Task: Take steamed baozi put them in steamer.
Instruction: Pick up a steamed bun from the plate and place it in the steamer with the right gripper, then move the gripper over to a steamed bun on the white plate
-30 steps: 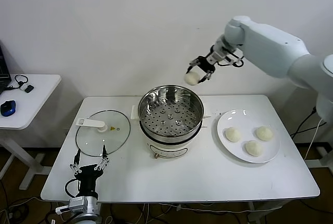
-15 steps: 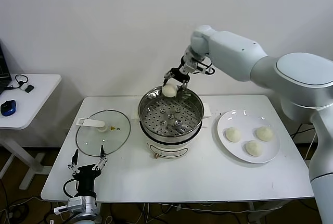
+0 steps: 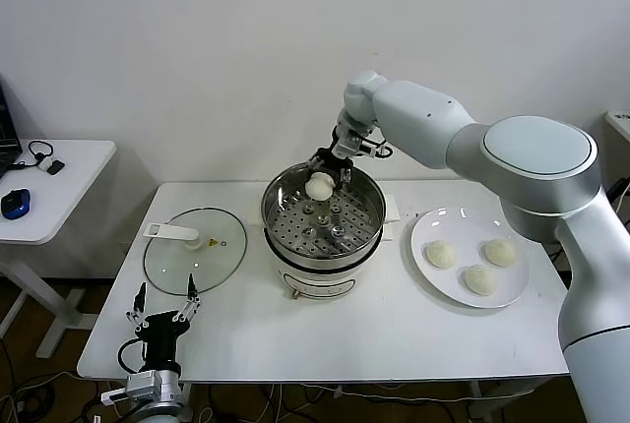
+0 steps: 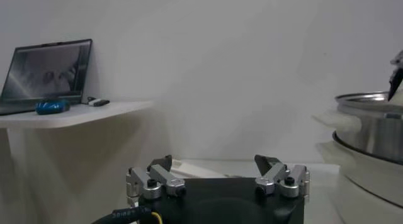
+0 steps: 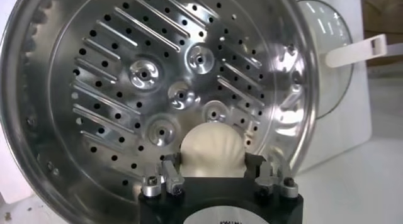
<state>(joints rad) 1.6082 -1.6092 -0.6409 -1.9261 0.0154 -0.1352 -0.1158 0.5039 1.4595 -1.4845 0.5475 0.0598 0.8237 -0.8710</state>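
The steamer (image 3: 323, 217) is a shiny steel pot on a white base in the middle of the table; its perforated tray (image 5: 157, 99) fills the right wrist view. My right gripper (image 3: 322, 175) is shut on a cream-white baozi (image 3: 320, 186) and holds it over the far part of the tray, inside the rim. The bun (image 5: 211, 150) sits between the fingers (image 5: 170, 167) in the wrist view. Three more baozi (image 3: 441, 254) (image 3: 500, 251) (image 3: 479, 279) lie on the white plate (image 3: 433, 229) to the right. My left gripper (image 3: 163, 317) is open and idle near the table's front left edge.
A flat glass lid (image 3: 194, 249) with a white handle lies on the table left of the steamer. A side table (image 3: 54, 187) with a blue mouse (image 3: 14, 204) and a laptop (image 4: 45, 74) stands further left. The wall is close behind the steamer.
My right gripper has carried the baozi leftward and down, from above and behind the steamer to just inside its rim over the tray. The left arm has barely moved.
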